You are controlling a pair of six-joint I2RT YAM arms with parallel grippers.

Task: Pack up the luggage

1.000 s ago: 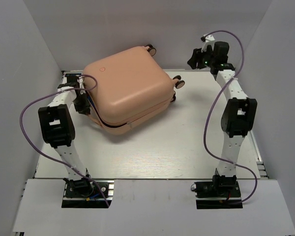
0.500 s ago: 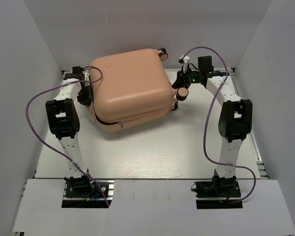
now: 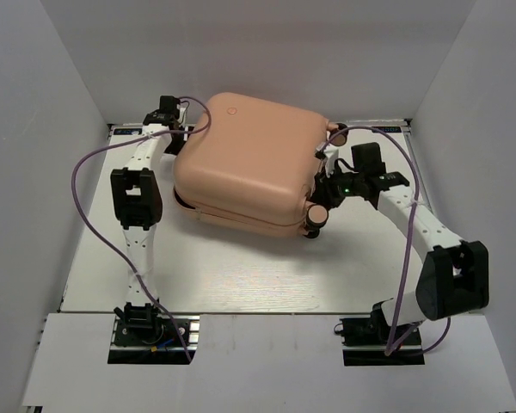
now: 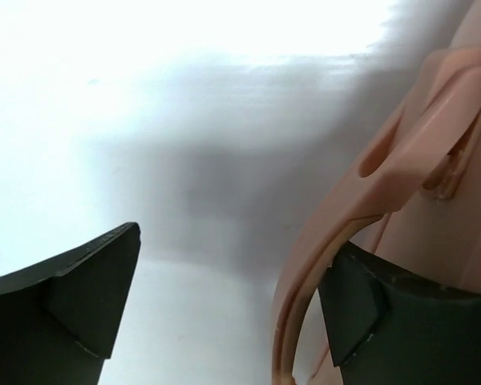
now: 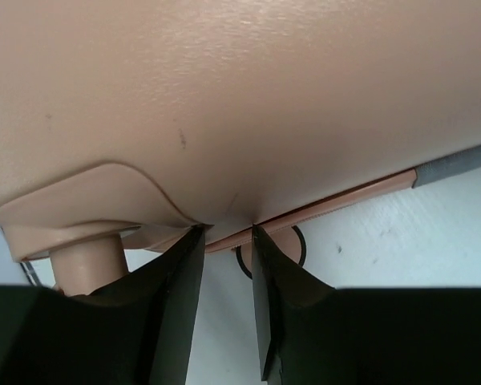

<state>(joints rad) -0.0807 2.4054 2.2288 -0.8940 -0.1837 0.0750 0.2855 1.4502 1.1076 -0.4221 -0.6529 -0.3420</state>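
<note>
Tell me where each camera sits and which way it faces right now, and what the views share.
Top external: above and behind the arm bases, looking down on the table and closed luggage; both arms show, left gripper at its far-left corner, right gripper at its wheeled right side.
Left wrist: on the left arm, looking past its widely parted fingers at the table and a luggage edge.
Right wrist: on the right arm, close under the shell, its narrow-set fingers at the seam.
Shared: all three see the luggage.

Nothing legible anywhere — the luggage carries only a small round emblem (too tiny to read).
</note>
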